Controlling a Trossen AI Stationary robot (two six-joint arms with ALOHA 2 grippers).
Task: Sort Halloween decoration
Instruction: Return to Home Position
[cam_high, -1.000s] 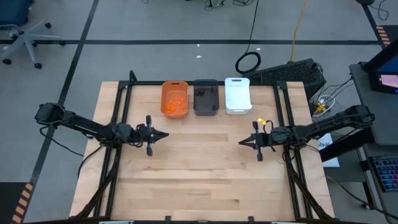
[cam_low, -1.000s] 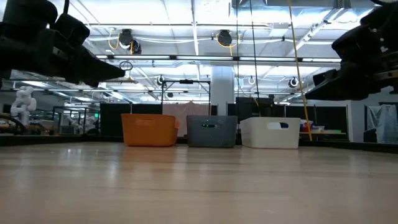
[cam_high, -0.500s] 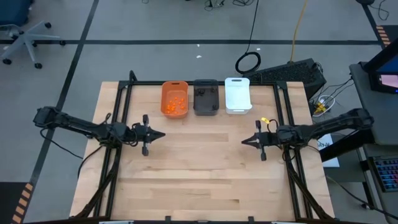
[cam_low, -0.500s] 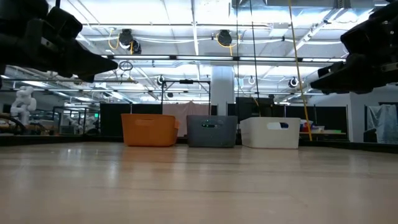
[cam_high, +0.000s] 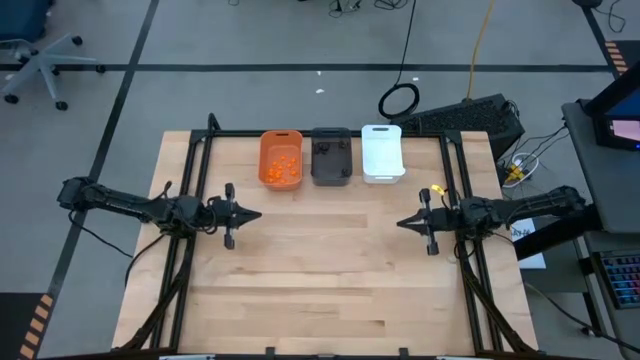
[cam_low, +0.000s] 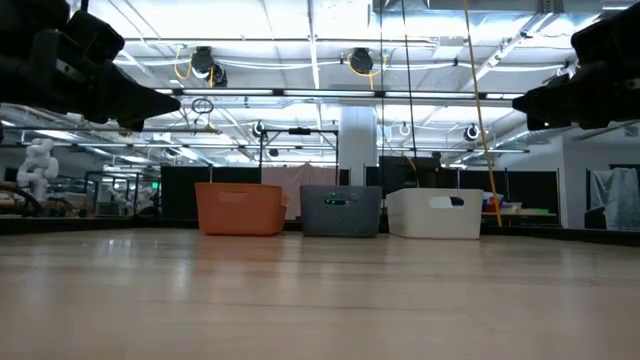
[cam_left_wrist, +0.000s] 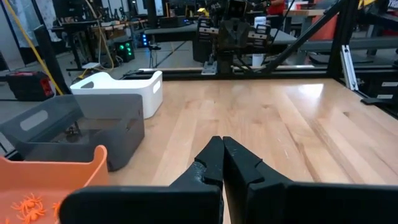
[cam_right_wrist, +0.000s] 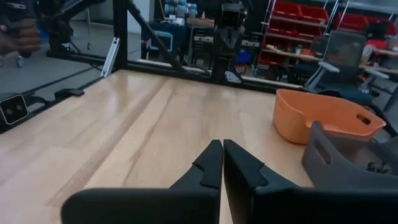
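Small orange decoration pieces (cam_high: 281, 167) lie inside the orange bin (cam_high: 265, 150), also showing in the left wrist view as orange pieces (cam_left_wrist: 30, 205). Dark pieces (cam_high: 331, 159) lie in the dark grey bin (cam_high: 347, 168). No white sticks can be made out in the white bin (cam_high: 381, 152). My left gripper (cam_high: 258, 214) hovers over the table's left part, shut and empty, its fingers (cam_left_wrist: 222, 149) closed together. My right gripper (cam_high: 401, 224) hovers over the right part, shut and empty, its tips (cam_right_wrist: 222, 148) meeting.
The three bins stand in a row at the table's far edge (cam_low: 340, 212). A black frame (cam_high: 196, 160) runs along the table's left, right and far sides. Bare wood (cam_high: 330, 270) lies between and in front of the arms. Cables lie beyond the far right corner, and a keyboard off the table's right side.
Both arms have drawn back outward: the left gripper toward the table's left edge, the right gripper toward the right edge. Both stay shut. The bins and their contents have not moved.
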